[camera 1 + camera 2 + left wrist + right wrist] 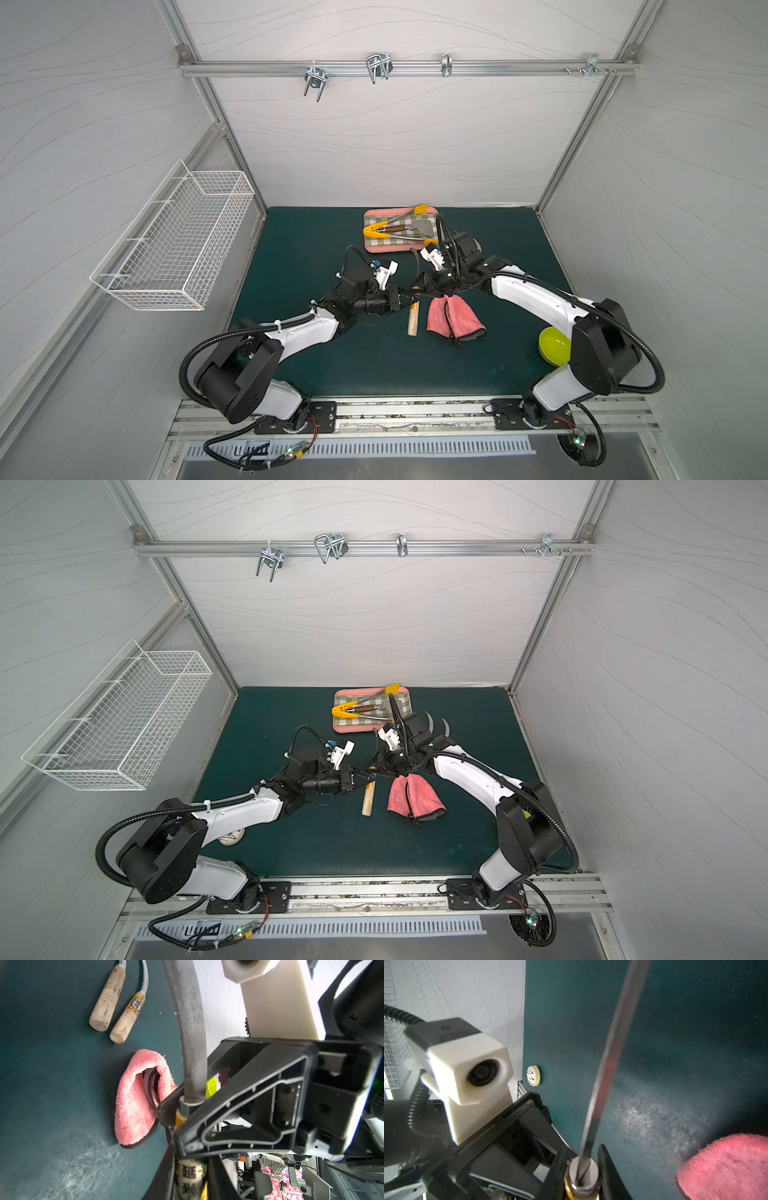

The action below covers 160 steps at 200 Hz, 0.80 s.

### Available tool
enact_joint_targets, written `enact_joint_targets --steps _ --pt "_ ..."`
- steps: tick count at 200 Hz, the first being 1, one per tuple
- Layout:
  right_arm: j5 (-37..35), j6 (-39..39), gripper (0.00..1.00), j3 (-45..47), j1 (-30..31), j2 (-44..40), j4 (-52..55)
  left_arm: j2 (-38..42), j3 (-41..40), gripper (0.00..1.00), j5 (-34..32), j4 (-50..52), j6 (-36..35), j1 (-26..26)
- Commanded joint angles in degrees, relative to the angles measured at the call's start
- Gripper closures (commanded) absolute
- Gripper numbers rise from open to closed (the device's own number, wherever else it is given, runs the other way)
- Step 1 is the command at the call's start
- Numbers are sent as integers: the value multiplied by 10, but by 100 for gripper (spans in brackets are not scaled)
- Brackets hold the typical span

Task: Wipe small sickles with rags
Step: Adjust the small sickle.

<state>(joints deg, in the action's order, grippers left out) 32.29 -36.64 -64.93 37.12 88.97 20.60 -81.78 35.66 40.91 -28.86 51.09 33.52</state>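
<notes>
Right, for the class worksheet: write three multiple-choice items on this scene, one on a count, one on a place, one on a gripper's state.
1. How many wooden-handled, curved-blade loose sickles lie on the dark green mat? A none; B four; C two.
2. Where are the yellow-tipped metal tongs? A on the mat; B on the pink-rimmed checked tray; C in the left gripper.
3. What is the left gripper doing? A shut on the handle of the held sickle; B open over the tray; C shut on the tongs.
Key: C, the left wrist view shows two side by side; B, both top views show them lying across the tray; A, it clamps the handle below the blade.
</notes>
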Motion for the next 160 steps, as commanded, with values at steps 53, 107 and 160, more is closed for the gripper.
enact_joint_targets --steps 53,107,160 --pt "-93 -155 97 28 9 -48 -70 0 -11 63 26 -154 47 5" --pt "-129 -220 98 37 9 -61 -112 -2 -9 62 24 -145 38 26" --pt "-148 -220 98 39 8 -72 -116 -14 1 59 34 -148 39 34"
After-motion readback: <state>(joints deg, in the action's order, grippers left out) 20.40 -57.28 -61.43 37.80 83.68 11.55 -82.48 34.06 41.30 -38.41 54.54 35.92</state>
